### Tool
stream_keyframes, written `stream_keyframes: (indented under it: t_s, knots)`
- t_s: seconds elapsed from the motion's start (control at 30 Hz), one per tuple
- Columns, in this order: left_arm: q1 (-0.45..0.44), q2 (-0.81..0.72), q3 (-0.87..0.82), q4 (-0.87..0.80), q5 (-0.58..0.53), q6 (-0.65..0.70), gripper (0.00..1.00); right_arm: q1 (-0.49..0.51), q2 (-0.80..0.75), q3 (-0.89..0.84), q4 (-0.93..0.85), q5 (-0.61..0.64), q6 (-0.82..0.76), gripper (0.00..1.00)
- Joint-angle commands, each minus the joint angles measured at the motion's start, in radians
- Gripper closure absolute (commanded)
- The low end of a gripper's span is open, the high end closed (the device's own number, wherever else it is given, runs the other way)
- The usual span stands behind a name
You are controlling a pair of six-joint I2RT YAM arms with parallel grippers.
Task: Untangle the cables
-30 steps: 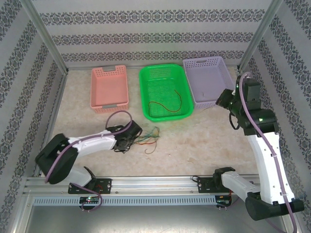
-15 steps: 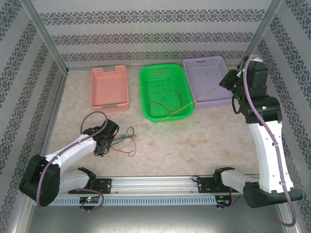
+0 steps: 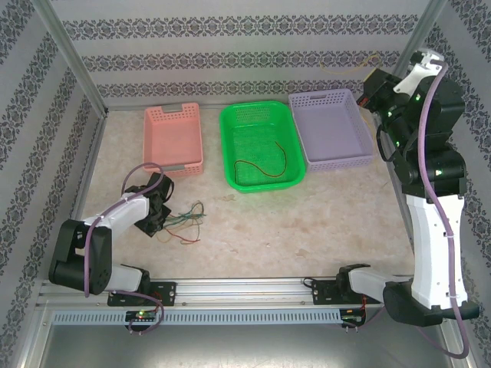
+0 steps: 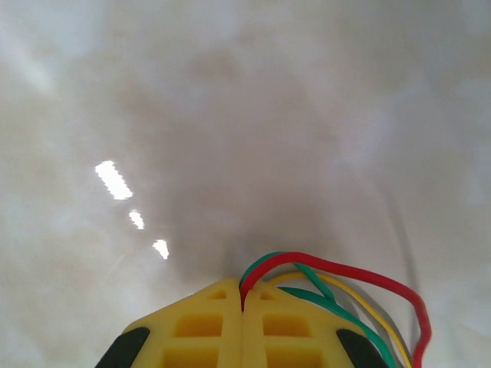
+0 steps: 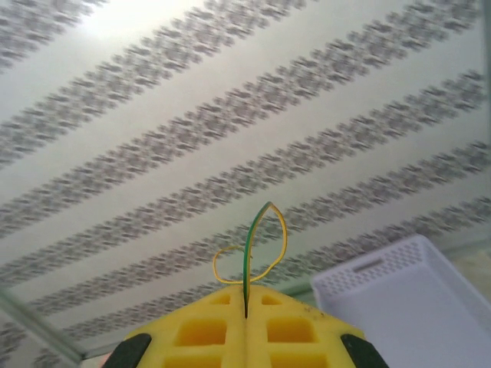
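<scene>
So, the left gripper (image 4: pixel 242 297) sits at 8 o'clock, clamped tight on the tangled cables (image 3: pixel 184 222), probably anchoring them. The right gripper (image 5: pixel 245 300), up at 2 o'clock, is pinched shut on one yellow-green cable (image 5: pixel 265 230), presumably keeping it clear of the bunch. Green basket (image 3: pixel 227 130) at 12 holds a reddish cable (image 3: pixel 261 173); pink basket (image 3: pixel 148 142) and purple basket (image 3: pixel 341 162) look empty.

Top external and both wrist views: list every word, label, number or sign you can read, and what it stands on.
None: no words, numbers or signs are readable.
The pink basket, green basket and purple basket are unmarked.
The wallpaper carries ornament only, not letters.
The left gripper and right gripper, each shut on cables, bear no labels.
</scene>
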Motion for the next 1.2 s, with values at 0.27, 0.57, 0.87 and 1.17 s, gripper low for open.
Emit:
stream_keyframes:
  t_s: [0.27,0.57,0.87,1.17]
  knots:
    - [-0.072,-0.121,0.165,-0.036,0.110,0.129,0.34,0.053,0.075,0.191,0.008,-0.061,-0.120,1.00]
    - [-0.200,-0.308,0.260,-0.091,0.114,0.169,0.28,0.005,0.251,0.392,0.104,-0.186,-0.145,1.00]
    - [-0.266,-0.462,0.215,0.049,0.229,0.172,0.34,0.003,0.386,0.541,0.137,-0.289,-0.091,1.00]
    - [-0.317,-0.470,0.199,0.147,0.270,0.210,0.35,-0.024,0.440,0.642,0.122,-0.202,-0.107,1.00]
